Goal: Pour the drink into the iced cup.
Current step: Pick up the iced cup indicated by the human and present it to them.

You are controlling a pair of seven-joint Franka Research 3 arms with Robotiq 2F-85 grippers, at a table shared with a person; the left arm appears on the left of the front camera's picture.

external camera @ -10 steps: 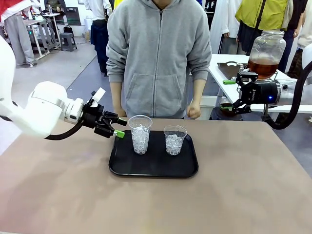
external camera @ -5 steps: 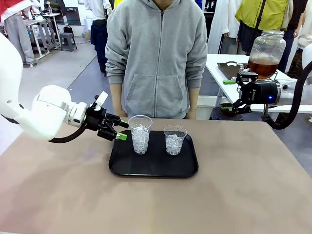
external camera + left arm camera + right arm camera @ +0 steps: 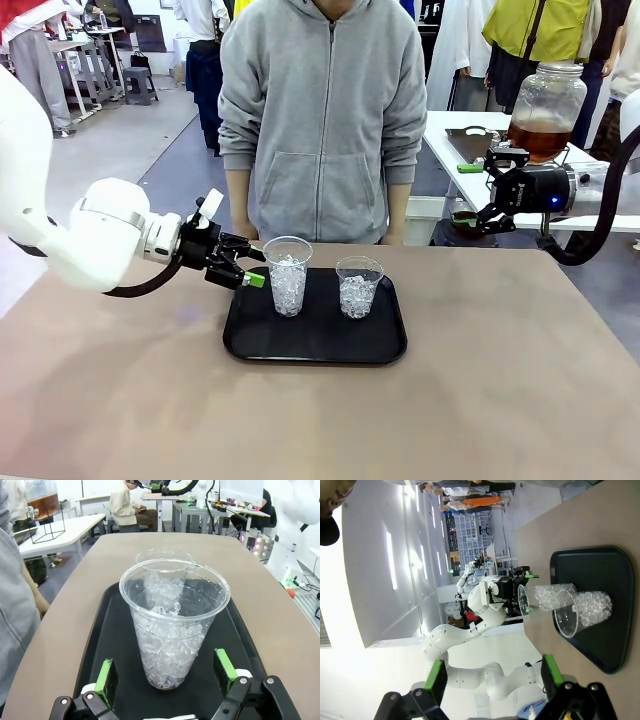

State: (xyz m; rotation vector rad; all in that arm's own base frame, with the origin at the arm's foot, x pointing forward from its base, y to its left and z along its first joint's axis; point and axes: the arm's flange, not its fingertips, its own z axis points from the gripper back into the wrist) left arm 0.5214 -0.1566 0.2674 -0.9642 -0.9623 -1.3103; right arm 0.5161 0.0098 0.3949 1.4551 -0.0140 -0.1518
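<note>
Two clear iced cups stand on a black tray [image 3: 300, 350]: the left cup [image 3: 288, 277] and the right cup [image 3: 359, 288]. My left gripper [image 3: 252, 265] is open just left of the left cup, level with its upper half. In the left wrist view that cup [image 3: 172, 630] stands between the green pads [image 3: 105, 677], apart from both, with the other cup [image 3: 164, 555] behind it. The amber drink fills the lower part of a glass dispenser jar [image 3: 540, 135] on a side table. My right gripper [image 3: 470, 195] hangs open beside that jar, holding nothing.
A person in a grey hoodie [image 3: 325, 120] stands at the far edge of the table, arms down. The white side table [image 3: 480, 150] with the jar is at the back right. In the right wrist view the tray [image 3: 615, 580] and my left arm [image 3: 485, 600] lie far off.
My left gripper has slid right, closer to the left cup. The person's fist has left the table's far edge. The right arm has not moved.
</note>
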